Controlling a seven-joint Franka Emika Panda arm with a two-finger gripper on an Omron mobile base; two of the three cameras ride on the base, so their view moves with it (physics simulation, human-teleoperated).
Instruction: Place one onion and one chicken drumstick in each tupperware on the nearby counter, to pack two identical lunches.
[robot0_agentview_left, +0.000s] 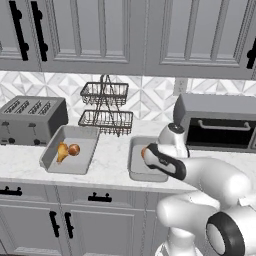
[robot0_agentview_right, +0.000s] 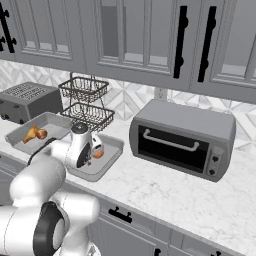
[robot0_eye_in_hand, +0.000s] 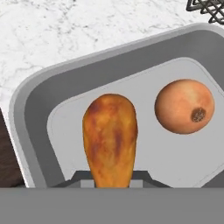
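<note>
The hand view shows a drumstick (robot0_eye_in_hand: 110, 138) and, just beside it, an onion (robot0_eye_in_hand: 184, 106) inside the tupperware (robot0_eye_in_hand: 30, 113). The gripper (robot0_eye_in_hand: 110, 175) seems shut on the drumstick's thin end, its fingertips hidden.

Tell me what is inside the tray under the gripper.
An onion lies on the tray floor. The gripper holds a drumstick over it; the floor under the drumstick is covered.
</note>
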